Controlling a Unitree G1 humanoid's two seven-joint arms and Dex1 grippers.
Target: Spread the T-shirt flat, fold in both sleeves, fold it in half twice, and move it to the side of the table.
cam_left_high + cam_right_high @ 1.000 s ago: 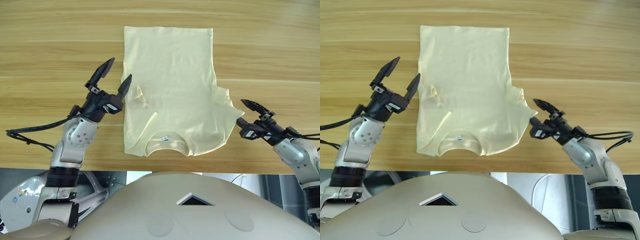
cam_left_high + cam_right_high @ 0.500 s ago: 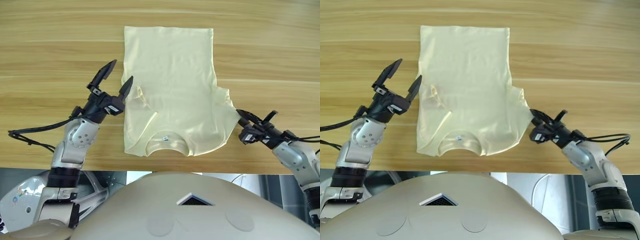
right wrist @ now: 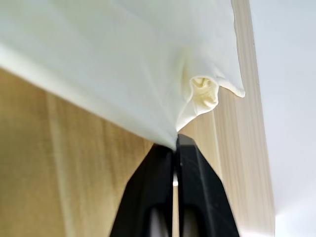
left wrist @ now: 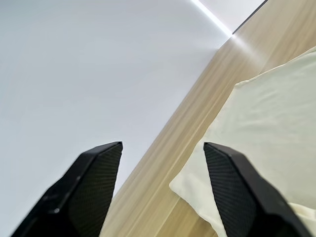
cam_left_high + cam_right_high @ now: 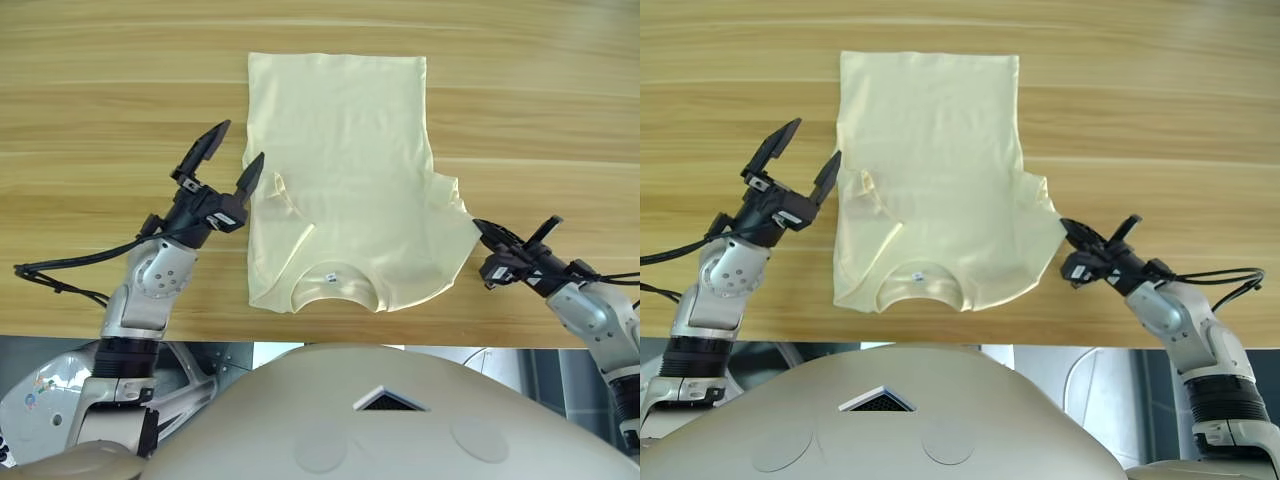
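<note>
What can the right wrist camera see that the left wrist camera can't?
Right wrist view: the right pincer shut on a corner of the yellow T-shirt, with a bunched-up sleeve beyond it. Left wrist view: the left pincer open and holding nothing, next to the shirt's edge. Both: the T-shirt lying on the wooden table.

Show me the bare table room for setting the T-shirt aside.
Bare table lies left of the left gripper, and right of the T-shirt beyond the right gripper. Crowded: both shirt flanks near the sleeves.
</note>
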